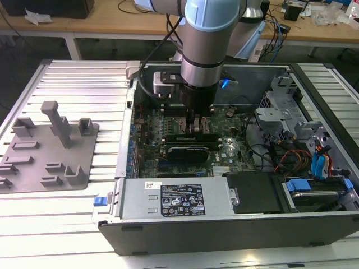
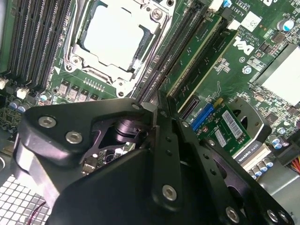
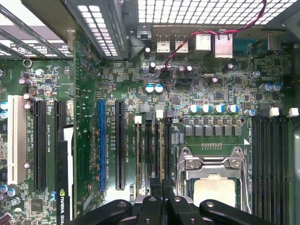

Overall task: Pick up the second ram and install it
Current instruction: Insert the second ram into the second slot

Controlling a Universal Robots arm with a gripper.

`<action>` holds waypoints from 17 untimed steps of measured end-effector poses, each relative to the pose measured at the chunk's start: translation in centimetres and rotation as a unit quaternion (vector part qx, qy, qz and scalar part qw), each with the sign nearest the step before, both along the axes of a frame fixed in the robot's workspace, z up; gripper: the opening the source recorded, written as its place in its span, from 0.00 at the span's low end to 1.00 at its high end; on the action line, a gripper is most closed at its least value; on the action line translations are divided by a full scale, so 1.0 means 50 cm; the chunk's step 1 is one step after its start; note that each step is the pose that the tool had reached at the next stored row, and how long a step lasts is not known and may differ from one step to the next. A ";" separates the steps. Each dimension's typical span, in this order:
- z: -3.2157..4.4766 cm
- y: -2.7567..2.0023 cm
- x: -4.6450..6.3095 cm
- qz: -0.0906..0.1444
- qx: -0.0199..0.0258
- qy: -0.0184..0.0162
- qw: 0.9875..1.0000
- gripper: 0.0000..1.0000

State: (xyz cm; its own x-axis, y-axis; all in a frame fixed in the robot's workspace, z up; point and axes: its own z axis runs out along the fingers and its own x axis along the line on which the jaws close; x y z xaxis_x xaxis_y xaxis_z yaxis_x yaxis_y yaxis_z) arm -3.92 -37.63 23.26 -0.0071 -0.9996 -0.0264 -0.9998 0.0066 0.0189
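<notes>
Fixture [image 1: 50, 151]: the grey holder out on the exterior view's left. No green stick is on it that I can see, so I'd say the pickup is done.

Case [image 1: 224, 224]: open, lying flat in the middle, with the arm reaching straight down into it.

Gripper [image 1: 193, 126]: low over the board, just beside the socket. In the second wrist view [image 2: 159, 107] the two fingers [image 2: 168, 140] come together to a point with no gap showing, so it's closed. The first wrist view [image 3: 162, 187] agrees, with the tips sitting on the row of slots.

Socket [image 2: 115, 37]: metal frame with the pale chip in the middle. It's right next to the slots and nothing is touching it.

Ram [image 2: 196, 52]: a long green stick standing in one of the slots beside the socket. It runs out both ways from the gripper, with its middle about at the tips. I can't tell if the tips are pinching it or just pressing on its edge.

Latch [image 2: 232, 23]: the white clip at the far end of the slots. I can't tell if it has snapped in.

Progress: it looks mostly done, with the stick in its slot. What's left, I reckon, is full seating and letting go.

Drive bay [image 1: 314, 162]: on the exterior view's right, with blue tabs and cables, well apart from the work.
</notes>
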 end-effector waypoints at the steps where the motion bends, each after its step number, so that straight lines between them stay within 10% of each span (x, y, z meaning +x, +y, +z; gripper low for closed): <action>1: 0.000 0.0000 0.000 0.000 0.000 0.000 1.000 0.09; 7: 0.011 0.0001 0.000 0.000 0.000 0.000 1.000 0.09; 9: 0.011 -0.0001 0.000 0.000 0.000 0.009 1.000 0.09; 17: 0.008 0.0002 0.004 0.000 0.000 0.009 1.000 0.09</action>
State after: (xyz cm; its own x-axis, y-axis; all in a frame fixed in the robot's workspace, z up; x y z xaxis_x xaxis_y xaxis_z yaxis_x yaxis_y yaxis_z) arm -3.72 -37.62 23.67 -0.0074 -0.9996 -0.0265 -0.9993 0.0064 0.0378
